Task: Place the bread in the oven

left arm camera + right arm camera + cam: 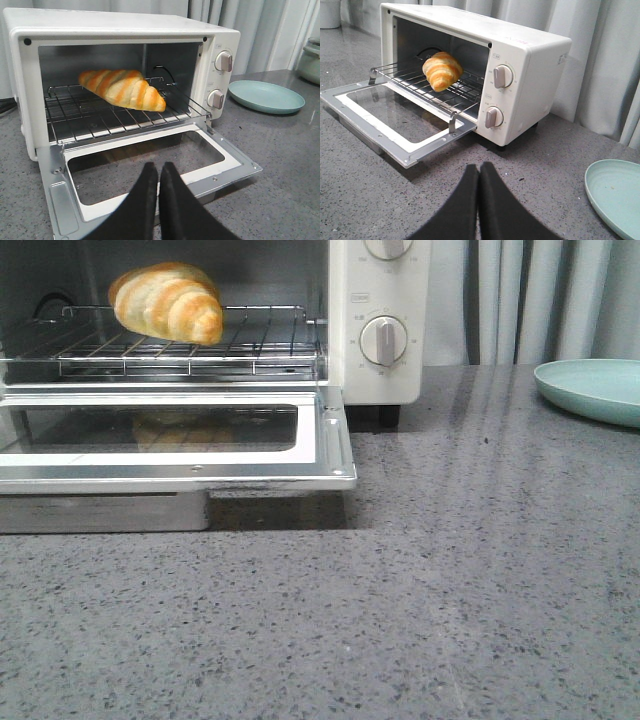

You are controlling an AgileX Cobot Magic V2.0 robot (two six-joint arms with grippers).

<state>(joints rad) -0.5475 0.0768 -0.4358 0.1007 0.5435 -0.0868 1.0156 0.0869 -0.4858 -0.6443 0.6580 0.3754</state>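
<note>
Bench: grey speckled bench (450,570), pale curtains (540,300) behind.
Oven: cream-white oven (125,27) on bench, glass door (150,175) dropped fully open and lying flat, two dials (495,117) on its right panel.
Rack: wire rack (200,350) inside the oven cavity, level.
Bread: bread (122,89) lies on the wire rack inside the oven, lengthwise across it, one tip pointing toward the dial side; nothing touches it.
Plate: teal plate (595,390) on bench to the right of the oven, well apart from it, no food on it.
Left tool: left tool (158,172) fingers pressed together, nothing between them, hangs in front of the open door.
Right tool: right tool (478,175) fingers pressed together, holds nothing, over bare bench between oven and plate.
</note>
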